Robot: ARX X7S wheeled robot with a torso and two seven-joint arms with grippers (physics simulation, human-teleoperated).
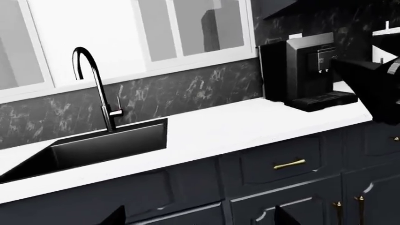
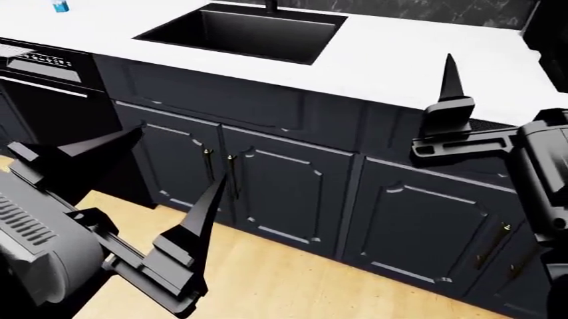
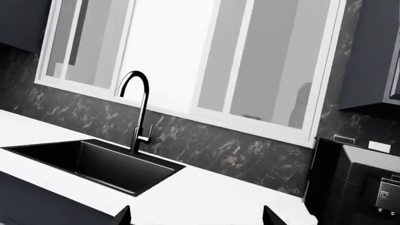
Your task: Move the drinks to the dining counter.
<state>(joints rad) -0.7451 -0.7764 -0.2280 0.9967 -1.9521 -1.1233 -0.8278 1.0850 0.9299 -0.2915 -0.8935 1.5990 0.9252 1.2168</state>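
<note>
Step in hand: searching, as I judge it — neither of my arms carries anything, and I face the white worktop [image 2: 400, 60] with its black sink [image 2: 239, 30], not the dining counter.

Left gripper [image 2: 169, 179]: released, its two pointed fingers spread wide and empty, low at 8 o'clock in the head view, in front of the dark cabinet doors [image 2: 284, 186].

Right gripper [image 2: 448, 86]: one finger stands upright at 2 o'clock against the worktop's front edge; its partner I cannot make out there. In the right wrist view only two dark tips show, apart, with nothing between them, so I read it as released.

Drinks: none clearly in view. A small blue object [image 2: 61, 6] sits on the worktop at 11 o'clock, cut by the frame's edge — it may be the bottle, but it is too small to tell. The milk carton does not show in any view.

Dining counter: not in view.

Also seen: a curved black faucet [image 3: 138, 110] behind the sink, a black coffee machine [image 1: 306, 72] further along the worktop, a dark oven front [image 2: 40, 73] at 9 o'clock.

Next move calls for: turning the head or base toward 11 o'clock to check that blue object, then finding the counter before any grasp.

Hard to make out: the worktop beyond the head view's edges.
</note>
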